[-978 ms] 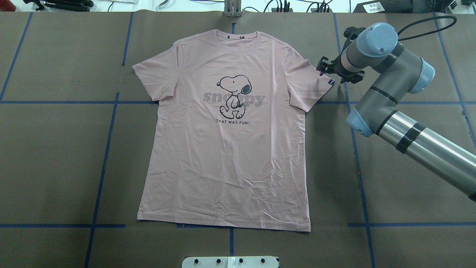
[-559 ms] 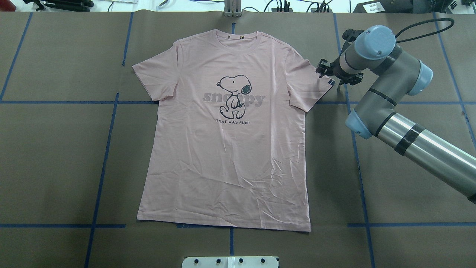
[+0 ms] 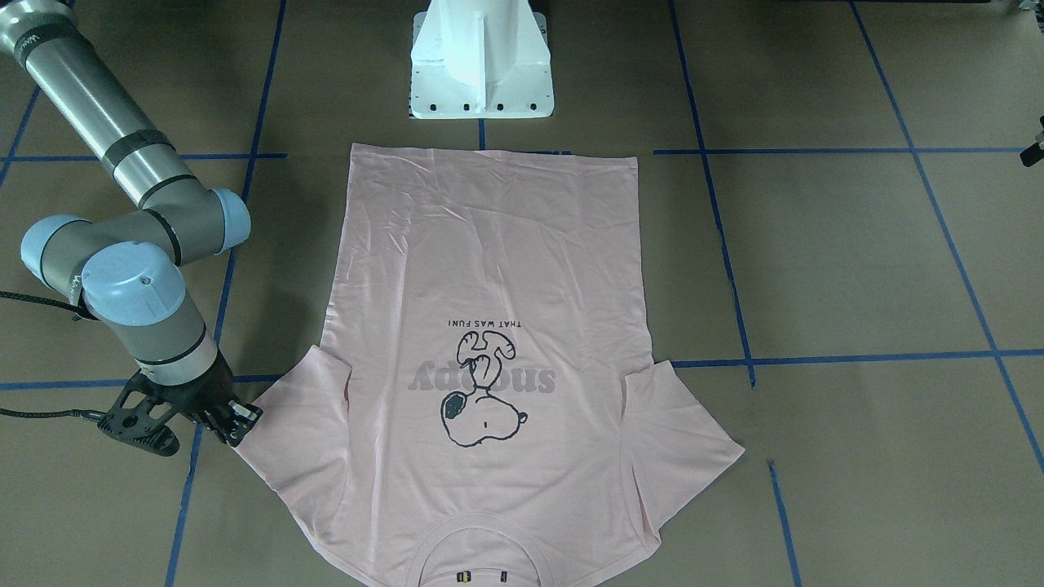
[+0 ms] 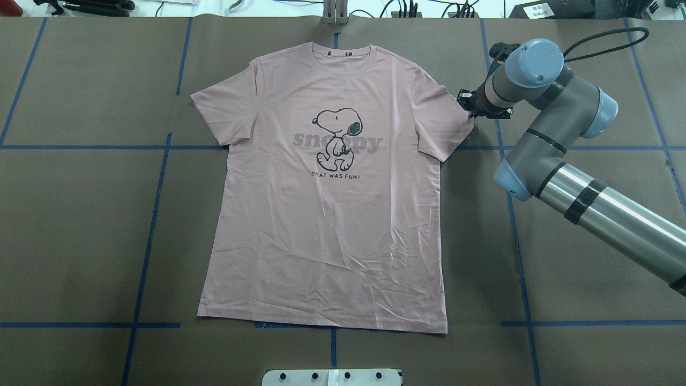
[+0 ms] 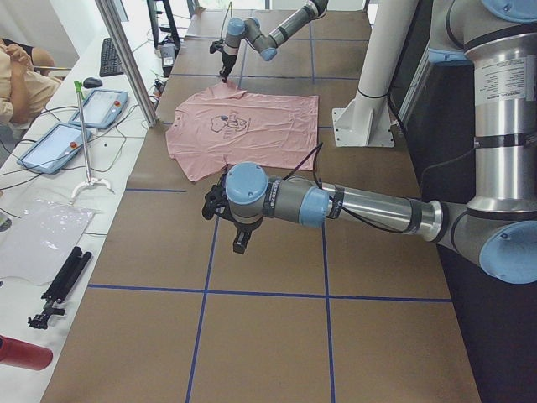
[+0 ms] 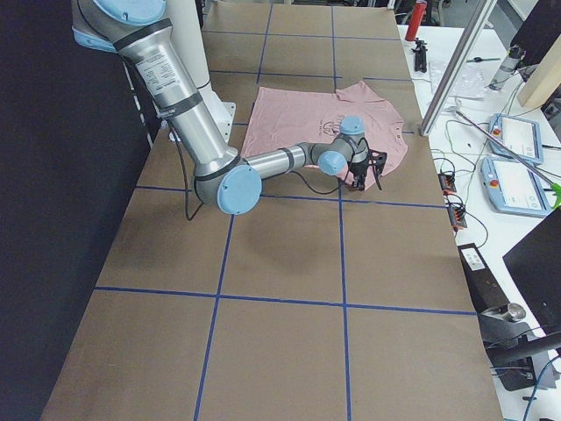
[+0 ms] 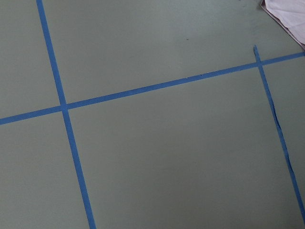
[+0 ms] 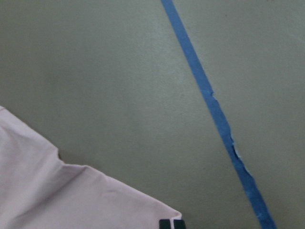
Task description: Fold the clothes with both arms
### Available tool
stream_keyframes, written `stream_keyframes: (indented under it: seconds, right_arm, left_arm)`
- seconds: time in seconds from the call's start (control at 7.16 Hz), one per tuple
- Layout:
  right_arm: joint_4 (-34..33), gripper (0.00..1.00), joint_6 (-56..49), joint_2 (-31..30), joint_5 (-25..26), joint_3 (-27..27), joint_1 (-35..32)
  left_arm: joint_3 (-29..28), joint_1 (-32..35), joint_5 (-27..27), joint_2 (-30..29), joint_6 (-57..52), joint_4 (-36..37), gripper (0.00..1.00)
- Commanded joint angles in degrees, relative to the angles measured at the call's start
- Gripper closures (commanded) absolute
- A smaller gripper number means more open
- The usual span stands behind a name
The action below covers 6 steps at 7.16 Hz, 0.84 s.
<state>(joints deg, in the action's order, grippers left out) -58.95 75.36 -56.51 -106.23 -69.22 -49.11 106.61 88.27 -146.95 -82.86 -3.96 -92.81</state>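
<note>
Overhead exterior: pale pink T-shirt (image 4: 327,214) flat, front up, creased.

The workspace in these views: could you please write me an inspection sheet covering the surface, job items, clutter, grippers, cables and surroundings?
Surface: brown table covering with a blue tape grid, lying flat.
Job's things: pink T-shirt spread flat, print up, not yet folded.
Clutter: nothing seen.
Grippers: right gripper at the shirt's sleeve edge, grip unclear; left gripper above bare table, apart from the shirt, state unclear.
Cables: black cable loops off the right arm, clear of the shirt.
Surroundings: white pedestal; side bench with teach pendants; a person at its edge.
</note>
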Motion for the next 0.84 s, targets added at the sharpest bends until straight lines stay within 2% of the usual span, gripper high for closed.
stream_keyframes:
  seconds: [0.0, 0.28, 0.56, 0.7]
  right_arm:
    - [-0.2, 1.0, -1.4, 3.8, -0.3, -0.5, 0.7]
    - [-1.9, 1.0, -2.2, 8.2, 0.4, 0.1, 3.3]
    - [-4.8, 1.0, -1.9, 12.2, 3.9, 2.4, 5.6]
    - [-4.9, 1.0, -2.1, 12.2, 7.2, 2.6, 7.9]
  left_arm:
    - [0.2, 0.1, 0.0, 0.2, 0.0, 0.0, 0.0]
    - [0.5, 0.1, 0.0, 0.2, 0.0, 0.0, 0.0]
    - [0.6, 0.1, 0.0, 0.3, 0.0, -0.1, 0.0]
    - [0.7, 0.1, 0.1, 0.2, -0.1, -0.1, 0.0]
